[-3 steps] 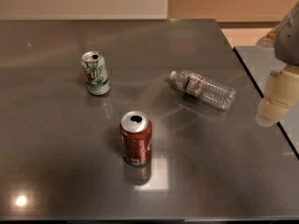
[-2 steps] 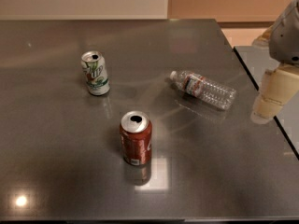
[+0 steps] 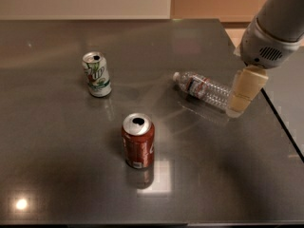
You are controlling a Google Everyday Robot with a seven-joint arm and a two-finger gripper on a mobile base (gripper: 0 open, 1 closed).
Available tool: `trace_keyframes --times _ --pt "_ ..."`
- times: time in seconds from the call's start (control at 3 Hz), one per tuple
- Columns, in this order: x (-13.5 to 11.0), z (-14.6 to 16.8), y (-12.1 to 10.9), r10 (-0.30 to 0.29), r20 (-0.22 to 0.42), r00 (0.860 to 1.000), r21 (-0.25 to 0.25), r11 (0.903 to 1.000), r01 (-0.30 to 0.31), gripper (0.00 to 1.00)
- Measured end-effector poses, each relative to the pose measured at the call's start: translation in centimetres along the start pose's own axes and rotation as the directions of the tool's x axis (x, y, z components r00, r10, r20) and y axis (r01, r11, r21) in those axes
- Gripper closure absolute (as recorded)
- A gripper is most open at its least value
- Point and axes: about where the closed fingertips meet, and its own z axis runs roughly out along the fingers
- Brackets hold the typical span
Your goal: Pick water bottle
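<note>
Water bottle [image 3: 204, 88]: one, lying, hand [image 3: 236, 109] at its base, grip unclear; one red can [image 3: 138, 141], one green-white can [image 3: 97, 74].

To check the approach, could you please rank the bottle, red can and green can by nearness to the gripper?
The gripper is at right.
1. bottle, lying next to it
2. red can, front centre
3. green can, back left

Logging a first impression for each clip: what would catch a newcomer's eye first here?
The gripper hangs from the arm at the right, at the base end of the bottle, which lies on its side on the dark table. Next, two opened cans stand upright: a red can near the middle front and a white-and-green can back left.
</note>
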Motion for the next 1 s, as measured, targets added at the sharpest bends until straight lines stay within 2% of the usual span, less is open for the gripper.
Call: trace_keyframes --times 0.67,1.0 --pt "-2.8 5.5 -2.8 0.057 -0.036 0.998 -0.076 0.9953 -0.059 0.0" --pt "-3.9 7.7 -3.1 0.071 -0.063 0.996 -0.104 0.9915 -0.077 0.0"
